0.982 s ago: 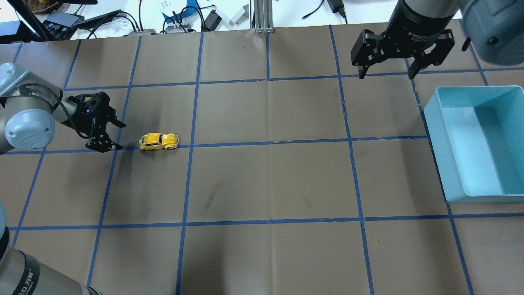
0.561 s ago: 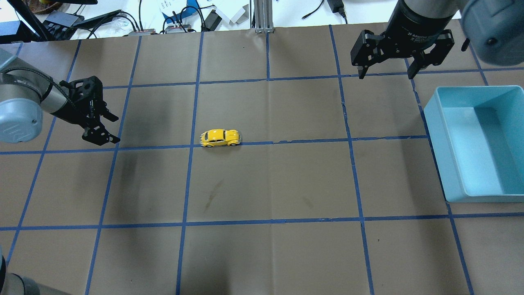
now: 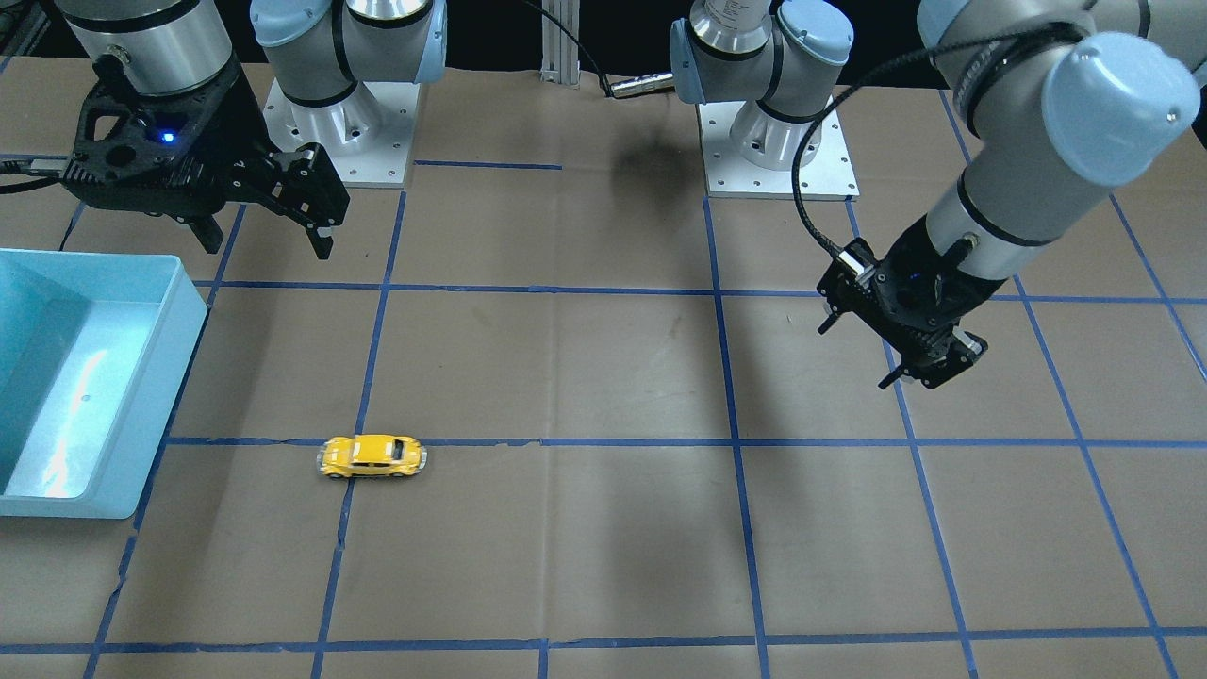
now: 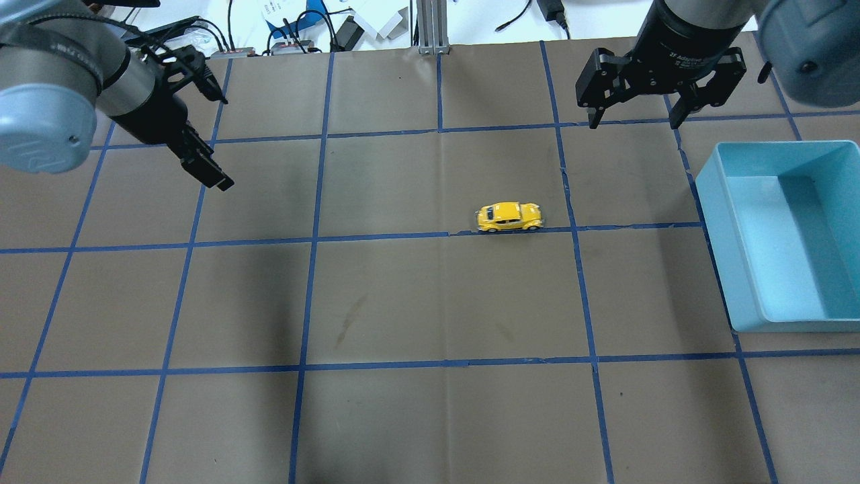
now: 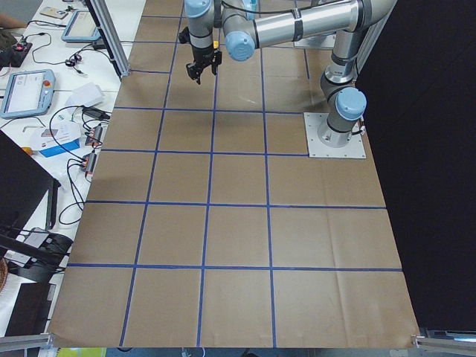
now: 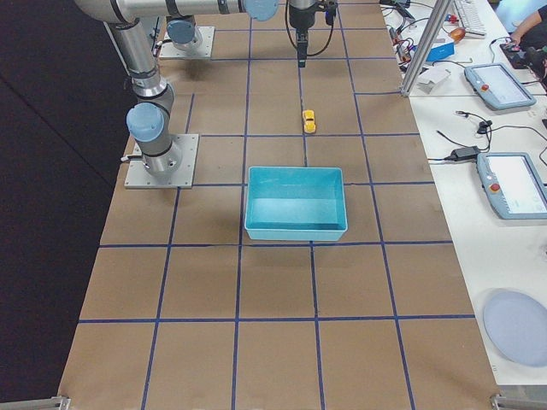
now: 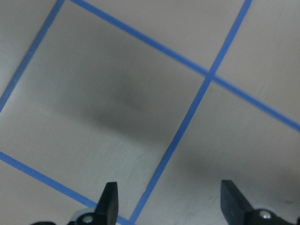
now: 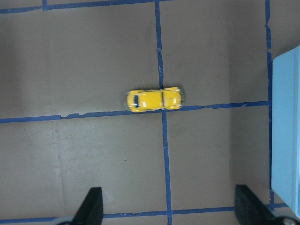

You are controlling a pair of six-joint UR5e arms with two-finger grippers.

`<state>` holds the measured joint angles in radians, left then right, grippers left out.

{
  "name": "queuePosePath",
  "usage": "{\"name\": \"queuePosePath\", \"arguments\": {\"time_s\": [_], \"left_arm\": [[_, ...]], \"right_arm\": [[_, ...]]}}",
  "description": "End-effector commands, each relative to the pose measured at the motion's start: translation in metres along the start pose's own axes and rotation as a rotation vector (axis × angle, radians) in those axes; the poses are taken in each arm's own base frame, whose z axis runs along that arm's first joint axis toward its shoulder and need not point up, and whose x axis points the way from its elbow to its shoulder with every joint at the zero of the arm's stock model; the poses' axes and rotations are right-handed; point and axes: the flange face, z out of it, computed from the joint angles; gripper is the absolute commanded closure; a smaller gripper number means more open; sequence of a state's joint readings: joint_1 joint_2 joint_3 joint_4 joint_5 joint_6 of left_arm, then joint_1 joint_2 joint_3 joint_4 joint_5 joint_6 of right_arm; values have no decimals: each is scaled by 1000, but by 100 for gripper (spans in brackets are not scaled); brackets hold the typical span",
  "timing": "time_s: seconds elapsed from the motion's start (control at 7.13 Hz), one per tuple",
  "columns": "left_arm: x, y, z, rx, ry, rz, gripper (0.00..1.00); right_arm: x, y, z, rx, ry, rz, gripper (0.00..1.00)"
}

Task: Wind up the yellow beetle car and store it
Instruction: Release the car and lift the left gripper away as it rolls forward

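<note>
The yellow beetle car (image 4: 509, 216) stands on its wheels on a blue tape line, right of the table's middle; it also shows in the front view (image 3: 372, 455), the right side view (image 6: 308, 120) and the right wrist view (image 8: 154, 99). My left gripper (image 4: 225, 142) is open and empty, raised at the far left, well away from the car; the front view (image 3: 853, 358) and its wrist view (image 7: 169, 197) show only bare table under it. My right gripper (image 4: 634, 124) is open and empty, high above the far right, behind the car (image 3: 266, 247).
A light blue bin (image 4: 712, 202) stands at the table's right edge, empty (image 3: 189, 311); its edge shows in the right wrist view (image 8: 288, 117). Brown paper with a blue tape grid covers the table. Cables and devices lie beyond the far edge.
The car has rolled right along the tape line, from beside my left gripper to right of centre. My left gripper has risen and moved toward the far edge. The right gripper has not moved.
</note>
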<state>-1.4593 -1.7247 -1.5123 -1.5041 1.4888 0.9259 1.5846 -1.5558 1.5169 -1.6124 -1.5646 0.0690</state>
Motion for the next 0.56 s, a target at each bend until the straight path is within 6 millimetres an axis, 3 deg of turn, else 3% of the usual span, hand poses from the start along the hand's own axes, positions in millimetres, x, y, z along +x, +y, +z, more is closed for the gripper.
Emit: {"name": "queuePosePath", "arguments": {"time_s": [0.0,0.28,0.42], "left_arm": [[42,-17,-68,-40,10,-263,20],[59,-16,-85,-47,-43,-522,19],[53,-19,-78,-56,-52,-657,19]], "right_arm": [[0,1,2,-4,2,-5,0],[0,0,2,-4,2,-6,0],[1,0,2,-4,2,-5,0]]}}
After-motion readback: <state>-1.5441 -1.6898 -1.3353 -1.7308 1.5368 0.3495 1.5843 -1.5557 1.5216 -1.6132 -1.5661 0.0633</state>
